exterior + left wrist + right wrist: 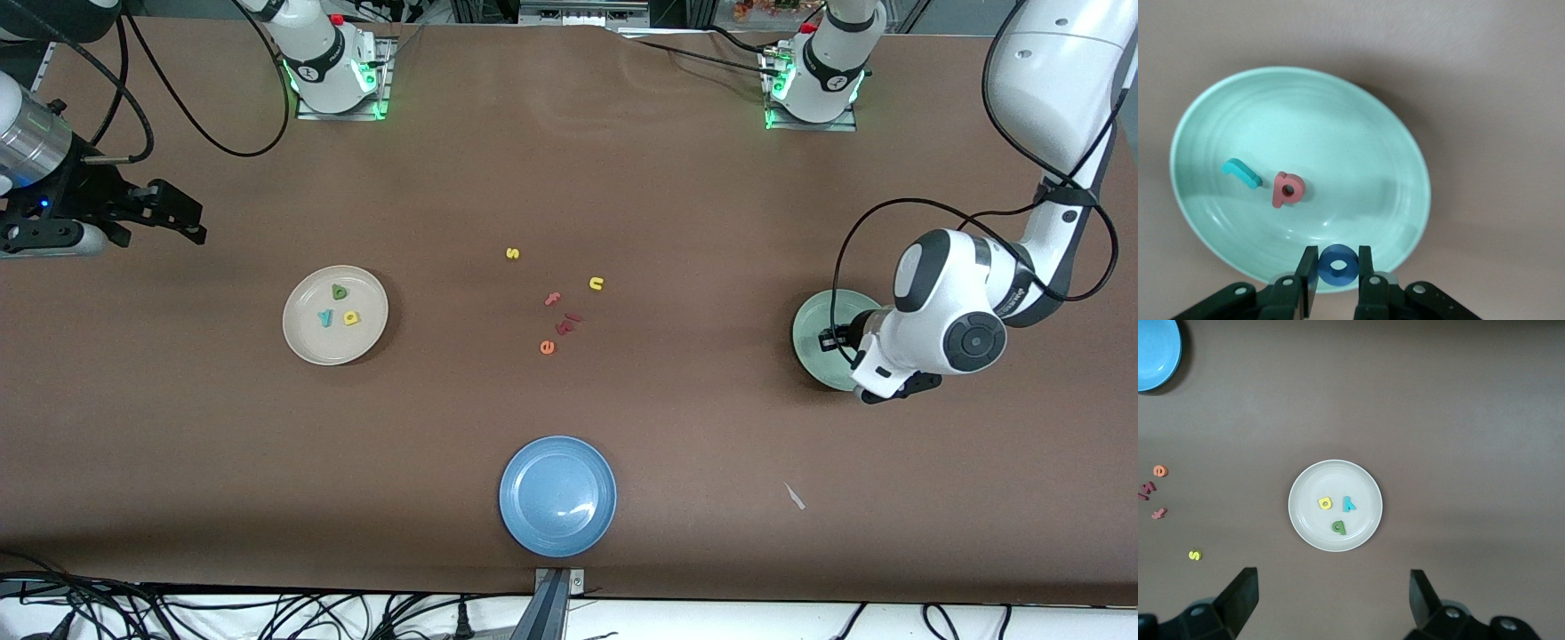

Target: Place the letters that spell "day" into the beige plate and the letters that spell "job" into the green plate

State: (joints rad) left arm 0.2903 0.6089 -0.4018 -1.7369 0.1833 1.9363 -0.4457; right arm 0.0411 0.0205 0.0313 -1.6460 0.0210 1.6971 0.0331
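You see the left gripper [1338, 267] over the green plate [1218, 220], its fingers closed on the blue "o" [1338, 265]. The teal "j" [1241, 173] and the pink-red "p" [1287, 189] already lie in this plate, just beside each other. The right gripper [1331, 597] waits with fingers wide apart, holding nothing. In the beige plate [307, 347] you find the green "d" [339, 292], yellow "a" [352, 317] and teal "y" [325, 317].

Front high overhead; wrists look down at different plates.
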